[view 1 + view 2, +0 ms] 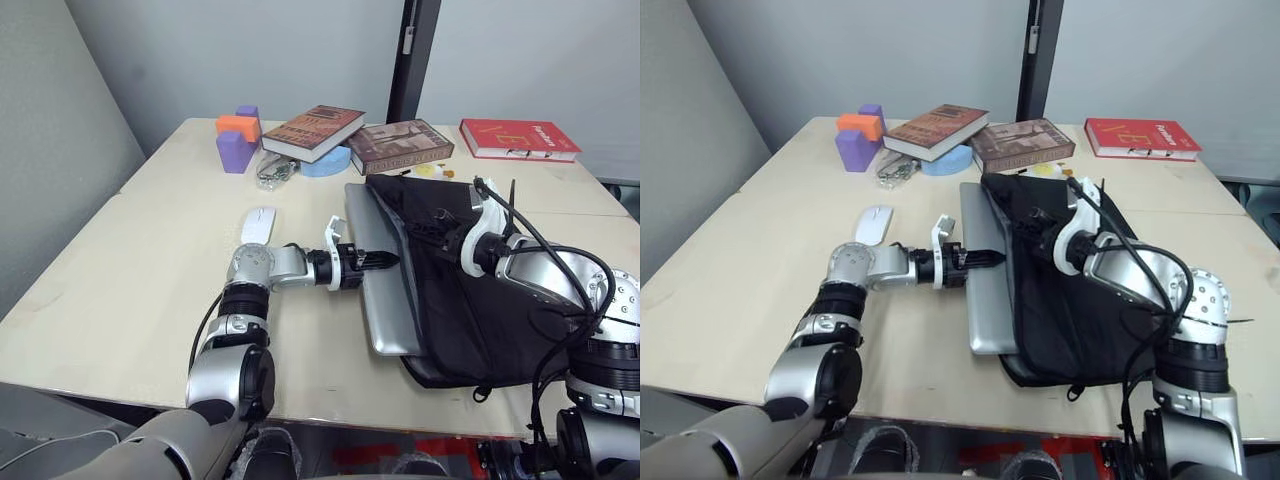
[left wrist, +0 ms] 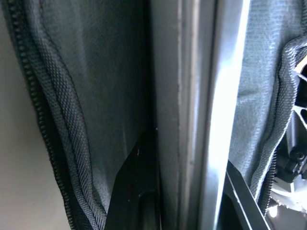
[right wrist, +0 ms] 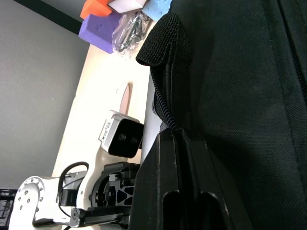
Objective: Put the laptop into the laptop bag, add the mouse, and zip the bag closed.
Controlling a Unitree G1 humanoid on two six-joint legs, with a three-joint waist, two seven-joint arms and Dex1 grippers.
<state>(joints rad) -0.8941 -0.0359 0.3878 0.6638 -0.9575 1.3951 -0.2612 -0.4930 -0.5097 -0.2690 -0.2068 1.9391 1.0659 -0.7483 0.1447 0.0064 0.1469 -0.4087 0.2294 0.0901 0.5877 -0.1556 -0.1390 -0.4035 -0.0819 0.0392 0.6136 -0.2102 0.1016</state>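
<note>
The silver laptop (image 1: 385, 300) lies partly inside the black laptop bag (image 1: 490, 310) on the table, its left long edge sticking out of the bag's open side. My left gripper (image 1: 386, 262) reaches in from the left, and in the left wrist view the laptop's edge (image 2: 192, 120) runs between its two fingers (image 2: 134, 196). My right gripper (image 1: 440, 232) is shut on the bag's upper flap near the zipper (image 3: 165, 120), holding it above the laptop. The white mouse (image 1: 258, 224) rests on the table to the left of the laptop, behind my left forearm.
At the back of the table are two stacked-looking books (image 1: 312, 130) (image 1: 400, 145), a red book (image 1: 518, 139), purple and orange blocks (image 1: 238, 138), a blue disc (image 1: 326, 162) and a clear packet (image 1: 274, 172). A black post (image 1: 412, 60) stands behind.
</note>
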